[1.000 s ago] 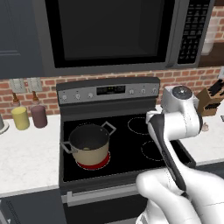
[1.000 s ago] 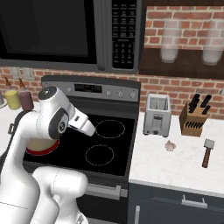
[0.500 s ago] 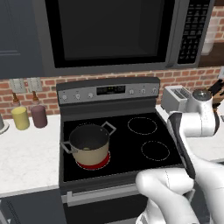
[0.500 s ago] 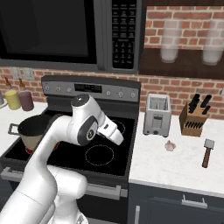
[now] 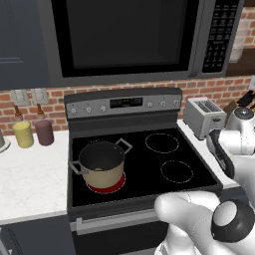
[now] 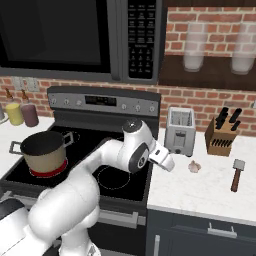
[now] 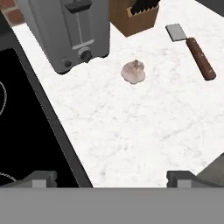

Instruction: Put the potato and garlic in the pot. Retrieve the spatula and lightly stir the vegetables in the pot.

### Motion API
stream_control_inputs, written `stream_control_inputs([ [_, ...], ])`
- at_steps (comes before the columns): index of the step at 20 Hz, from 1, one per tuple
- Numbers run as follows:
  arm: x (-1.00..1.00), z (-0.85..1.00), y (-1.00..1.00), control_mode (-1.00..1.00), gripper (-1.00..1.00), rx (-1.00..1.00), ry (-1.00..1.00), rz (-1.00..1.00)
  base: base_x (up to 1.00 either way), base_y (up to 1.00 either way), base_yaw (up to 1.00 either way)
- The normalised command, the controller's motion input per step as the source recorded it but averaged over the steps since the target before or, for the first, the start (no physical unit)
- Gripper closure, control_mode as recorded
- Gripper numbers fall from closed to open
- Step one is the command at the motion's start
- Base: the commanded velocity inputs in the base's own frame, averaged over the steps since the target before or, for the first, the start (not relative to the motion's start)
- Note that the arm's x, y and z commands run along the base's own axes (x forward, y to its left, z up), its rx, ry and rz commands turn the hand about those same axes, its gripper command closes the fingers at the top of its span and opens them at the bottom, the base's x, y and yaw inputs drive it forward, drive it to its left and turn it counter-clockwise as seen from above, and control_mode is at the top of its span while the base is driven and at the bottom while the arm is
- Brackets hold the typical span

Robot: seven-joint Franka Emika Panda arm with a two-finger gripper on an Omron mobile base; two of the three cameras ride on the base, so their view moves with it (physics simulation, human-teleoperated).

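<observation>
- My gripper (image 7: 111,177) hangs above the counter (image 7: 131,131), fingers spread wide, holding nothing.
- The garlic (image 7: 133,72) lies ahead, between toaster (image 7: 70,30) and spatula (image 7: 192,50).
- I judge it light, firm, papery; pinch across the bulb's widest part.

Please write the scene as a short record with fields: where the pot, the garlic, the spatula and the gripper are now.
pot: pot stands on the front left burner, which glows red; something pale lies at its bottom
garlic: garlic lies on the white counter, in front of the toaster and the knife block
spatula: spatula lies flat on the counter, apart from the garlic
gripper: gripper hangs above the counter, open and empty, short of the garlic
</observation>
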Motion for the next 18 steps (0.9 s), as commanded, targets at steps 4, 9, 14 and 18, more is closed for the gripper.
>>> stream_control_inputs([
  [4,0.54,-0.26,-0.73,-1.00,-1.00,0.00,0.04,0.00,0.00,0.00,0.00],
  [9,0.48,-0.25,-0.44,-1.00,-1.00,0.00,0.01,0.00,0.00,0.00,0.00],
  [14,0.35,-0.29,-0.52,-1.00,-1.00,0.00,0.01,0.00,0.00,0.00,0.00],
  [18,0.31,-0.29,-0.61,-1.00,-1.00,0.00,0.00,0.00,0.00,0.00,0.00],
])
